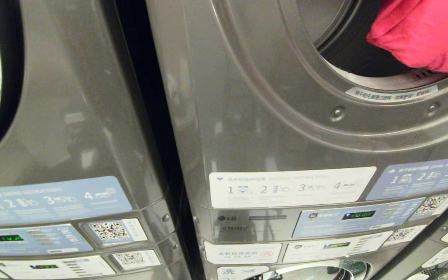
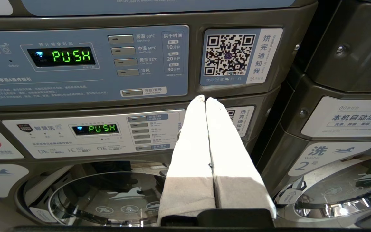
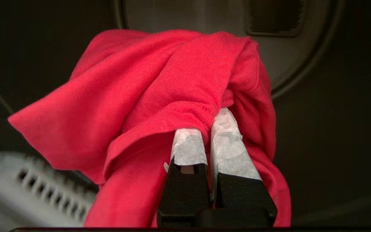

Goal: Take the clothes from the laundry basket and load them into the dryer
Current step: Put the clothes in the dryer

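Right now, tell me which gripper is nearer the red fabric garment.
Right. The right gripper is shut on the red fabric garment, holding it inside the dark dryer drum. The left gripper is shut and empty, facing the grey control panels lower down.

The big grey dryer point(image 1: 286, 116) had its round door open — red clothes point(image 1: 422, 35) held up inside the opening.
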`<state>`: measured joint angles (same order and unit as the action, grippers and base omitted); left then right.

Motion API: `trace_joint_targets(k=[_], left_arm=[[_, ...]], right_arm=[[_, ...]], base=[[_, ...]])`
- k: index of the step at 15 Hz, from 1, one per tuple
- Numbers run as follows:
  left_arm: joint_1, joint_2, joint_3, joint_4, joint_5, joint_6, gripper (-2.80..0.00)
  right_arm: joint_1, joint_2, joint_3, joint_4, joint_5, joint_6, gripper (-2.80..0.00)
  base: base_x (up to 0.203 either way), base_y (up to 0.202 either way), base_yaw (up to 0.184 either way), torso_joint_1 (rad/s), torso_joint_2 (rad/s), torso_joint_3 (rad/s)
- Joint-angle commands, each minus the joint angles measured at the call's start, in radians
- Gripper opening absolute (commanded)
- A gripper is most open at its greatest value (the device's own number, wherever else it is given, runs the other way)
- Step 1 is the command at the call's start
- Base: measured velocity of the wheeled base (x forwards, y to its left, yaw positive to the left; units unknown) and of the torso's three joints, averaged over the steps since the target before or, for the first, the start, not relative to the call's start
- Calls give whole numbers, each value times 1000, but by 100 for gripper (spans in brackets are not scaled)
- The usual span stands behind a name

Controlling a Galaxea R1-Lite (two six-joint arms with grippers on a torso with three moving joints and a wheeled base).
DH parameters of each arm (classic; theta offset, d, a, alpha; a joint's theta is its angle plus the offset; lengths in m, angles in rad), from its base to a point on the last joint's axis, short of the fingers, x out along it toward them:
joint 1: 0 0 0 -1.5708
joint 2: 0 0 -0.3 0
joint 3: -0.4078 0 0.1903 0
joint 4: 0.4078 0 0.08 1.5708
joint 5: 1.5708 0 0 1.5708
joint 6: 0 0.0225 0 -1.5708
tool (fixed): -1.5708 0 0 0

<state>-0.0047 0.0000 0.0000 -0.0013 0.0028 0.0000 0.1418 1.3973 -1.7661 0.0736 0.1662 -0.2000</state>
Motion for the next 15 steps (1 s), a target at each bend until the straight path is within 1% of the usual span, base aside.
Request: trace_joint_targets(k=[1, 2, 3, 4, 5, 6, 11, 15], left_arm=[[0, 0, 0, 0, 0, 0, -280], [0, 0, 0, 0, 0, 0, -280], [0, 0, 0, 0, 0, -2, -280], [0, 0, 0, 0, 0, -2, -280], [0, 0, 0, 0, 0, -2, -280], [0, 0, 0, 0, 0, -3, -280], [0, 0, 0, 0, 0, -3, -280], [0, 0, 0, 0, 0, -3, -280]], right_arm=[[75, 158, -94, -1, -50, 1, -280], [97, 213, -155, -3, -76, 2, -280], [110, 256, -184, -18, -92, 1, -280], [122, 287, -194, -49, -105, 1, -280], [132, 308, -197, -74, -136, -1, -280], [134, 318, -198, -81, -159, -1, 0], [144, 339, -199, -135, -165, 2, 0], [161, 291, -197, -124, -177, 3, 0]], base=[[0, 0, 0, 0, 0, 0], [0, 0, 0, 0, 0, 0], [0, 0, 0, 0, 0, 0], [0, 0, 0, 0, 0, 0], [0, 0, 0, 0, 0, 0], [0, 0, 0, 0, 0, 0], [0, 0, 0, 0, 0, 0], [0, 0, 0, 0, 0, 0]])
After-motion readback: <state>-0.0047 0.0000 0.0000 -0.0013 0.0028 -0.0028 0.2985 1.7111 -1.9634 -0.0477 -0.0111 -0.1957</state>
